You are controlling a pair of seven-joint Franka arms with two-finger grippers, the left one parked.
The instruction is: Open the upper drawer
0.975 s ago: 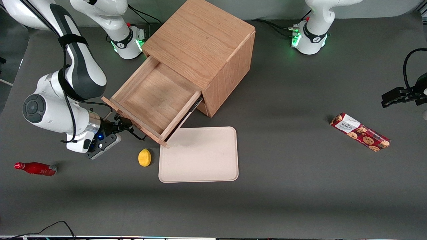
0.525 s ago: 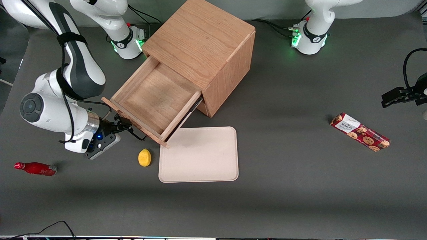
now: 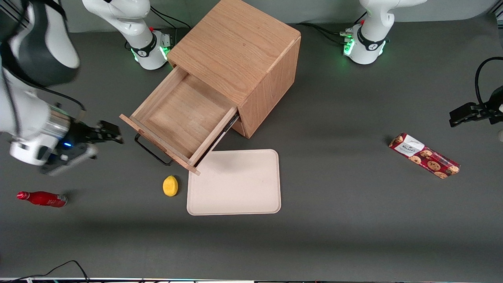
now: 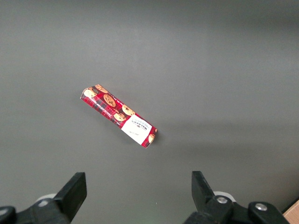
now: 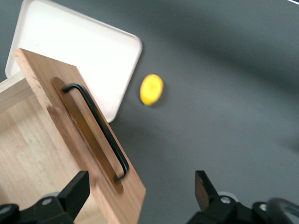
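Only wrist view shows gripper (image 5: 140, 196) fingers apart.

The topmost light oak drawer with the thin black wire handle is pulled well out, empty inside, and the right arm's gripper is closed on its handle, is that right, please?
Not quite: the topmost light oak drawer is pulled well out and empty inside, but the right arm's gripper is off the thin black wire handle, open, toward the working arm's end of the table. The front view and right wrist view both show the handle free.
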